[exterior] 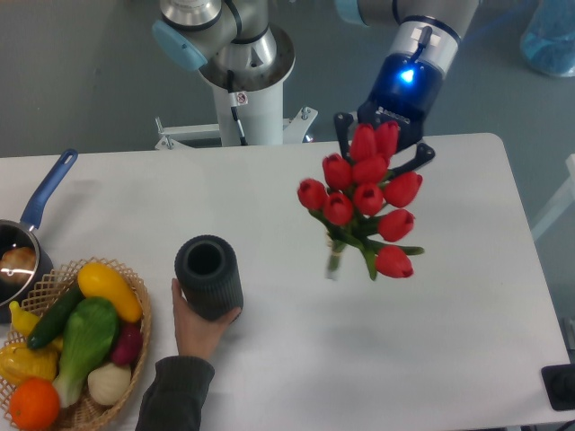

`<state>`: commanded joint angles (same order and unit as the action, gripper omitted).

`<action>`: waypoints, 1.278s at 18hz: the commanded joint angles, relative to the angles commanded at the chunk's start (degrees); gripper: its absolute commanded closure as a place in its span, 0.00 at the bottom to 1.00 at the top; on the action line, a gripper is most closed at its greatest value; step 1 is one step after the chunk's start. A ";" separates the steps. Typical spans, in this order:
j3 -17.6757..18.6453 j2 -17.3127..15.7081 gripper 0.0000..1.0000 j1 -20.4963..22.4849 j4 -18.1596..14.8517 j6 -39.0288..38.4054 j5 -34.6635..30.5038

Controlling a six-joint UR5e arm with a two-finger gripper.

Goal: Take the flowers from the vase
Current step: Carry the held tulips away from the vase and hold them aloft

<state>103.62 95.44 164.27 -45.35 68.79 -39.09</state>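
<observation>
The flowers (367,197), a bunch of red tulip buds with short green stems, hang in the air above the white table, right of centre. My gripper (382,144) is shut on the top of the bunch, its dark fingers on either side of the upper buds. The stems point down and left, clear of the table. The vase (208,276), a short dark grey ribbed cylinder with an open round mouth, stands to the left of the flowers and is empty. A person's hand (199,325) holds the vase from the front.
A wicker basket (137,346) of colourful vegetables sits at the front left corner. A blue-handled saucepan (27,238) is at the left edge. The arm's white base (243,99) stands behind the table. The table's right edge (539,296) is near.
</observation>
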 joint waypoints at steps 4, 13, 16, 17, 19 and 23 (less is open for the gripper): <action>-1.40 3.78 1.00 -0.70 -0.17 8.02 -10.02; -9.22 8.80 1.00 -3.25 -6.50 8.20 -26.63; -11.07 9.15 1.00 -4.22 -8.96 9.08 -31.64; -11.42 9.24 1.00 -4.74 -9.92 9.08 -33.66; -12.04 9.33 1.00 -6.15 -10.81 9.08 -36.13; -13.88 9.42 1.00 -6.77 -14.14 9.25 -40.09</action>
<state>89.74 104.85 157.50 -59.49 78.05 -79.18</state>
